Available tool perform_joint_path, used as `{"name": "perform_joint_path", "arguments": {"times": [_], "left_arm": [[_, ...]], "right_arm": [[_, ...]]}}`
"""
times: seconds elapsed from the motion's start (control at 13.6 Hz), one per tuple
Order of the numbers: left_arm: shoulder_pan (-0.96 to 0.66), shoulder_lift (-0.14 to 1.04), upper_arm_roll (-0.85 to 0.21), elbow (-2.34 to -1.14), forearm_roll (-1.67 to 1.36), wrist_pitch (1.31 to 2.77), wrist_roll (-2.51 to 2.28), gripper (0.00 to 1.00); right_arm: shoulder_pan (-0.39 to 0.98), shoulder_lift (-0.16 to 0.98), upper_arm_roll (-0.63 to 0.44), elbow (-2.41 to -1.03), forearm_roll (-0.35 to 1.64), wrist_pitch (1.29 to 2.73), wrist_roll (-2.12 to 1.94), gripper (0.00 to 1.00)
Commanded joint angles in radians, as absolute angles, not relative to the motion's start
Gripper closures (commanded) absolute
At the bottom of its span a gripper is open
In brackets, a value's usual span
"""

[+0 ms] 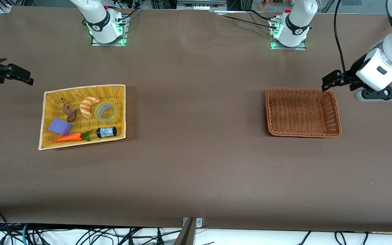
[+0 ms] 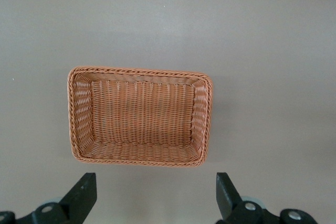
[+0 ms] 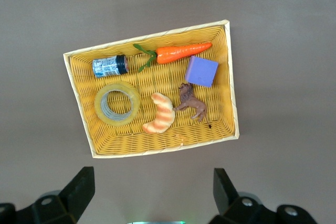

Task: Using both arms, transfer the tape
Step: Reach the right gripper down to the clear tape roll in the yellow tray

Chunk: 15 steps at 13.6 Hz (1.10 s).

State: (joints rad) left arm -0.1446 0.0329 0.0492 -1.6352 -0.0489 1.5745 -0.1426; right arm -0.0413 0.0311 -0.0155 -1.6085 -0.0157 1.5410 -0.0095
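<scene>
The tape (image 1: pixel 107 113), a translucent yellowish ring with a grey core, lies flat in a yellow woven basket (image 1: pixel 83 87) toward the right arm's end of the table. The right wrist view shows the tape (image 3: pixel 117 103) in that basket (image 3: pixel 147 39) between a dark bottle and a croissant toy. My right gripper (image 1: pixel 24 76) (image 3: pixel 152 177) hangs open and empty above bare table beside the yellow basket. My left gripper (image 1: pixel 328 81) (image 2: pixel 155 182) hangs open and empty beside a brown wicker basket (image 1: pixel 301 90) (image 2: pixel 136 70) with nothing in it, at the left arm's end.
Sharing the yellow basket with the tape are a striped croissant toy (image 1: pixel 89 106), a brown animal figure (image 1: pixel 69 112), a purple block (image 1: pixel 60 126), a carrot (image 1: pixel 69 137) and a small dark bottle (image 1: pixel 106 132). Brown tabletop (image 1: pixel 196 112) stretches between the two baskets.
</scene>
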Motion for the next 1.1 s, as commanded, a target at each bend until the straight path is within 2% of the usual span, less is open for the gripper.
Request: {"name": "perform_joint_path", "arguments": {"times": [0.0,0.22,0.37,0.51,0.81,0.88,1.03], "left_arm": [[-0.156,0.015,0.048,-1.637,-0.043,1.575,-0.149,0.0],[-0.158,0.014,0.046,-1.637,-0.043,1.574,-0.149,0.0],[-0.158,0.014,0.046,-1.637,-0.043,1.574,-0.149,0.0],[-0.156,0.014,0.048,-1.637,-0.043,1.574,-0.149,0.0],[-0.153,0.014,0.048,-1.638,-0.043,1.571,-0.149,0.0],[-0.152,0.014,0.048,-1.64,-0.043,1.571,-0.15,0.0],[-0.146,0.015,0.048,-1.641,-0.043,1.571,-0.15,0.0]], "right_arm": [[-0.057,0.078,-0.005,-1.586,-0.005,1.534,-0.005,0.0],[-0.054,0.138,-0.003,-1.592,-0.009,1.54,-0.02,0.0],[-0.034,0.169,0.002,-1.641,-0.008,1.603,-0.018,0.0],[0.007,0.181,0.002,-1.774,-0.005,1.781,-0.003,0.0],[0.058,0.195,0.003,-2.173,-0.006,2.327,0.015,0.0],[0.063,0.213,0.003,-2.215,-0.006,2.401,0.015,0.0],[0.066,0.244,0.011,-2.232,-0.006,2.437,0.015,0.0]]}}
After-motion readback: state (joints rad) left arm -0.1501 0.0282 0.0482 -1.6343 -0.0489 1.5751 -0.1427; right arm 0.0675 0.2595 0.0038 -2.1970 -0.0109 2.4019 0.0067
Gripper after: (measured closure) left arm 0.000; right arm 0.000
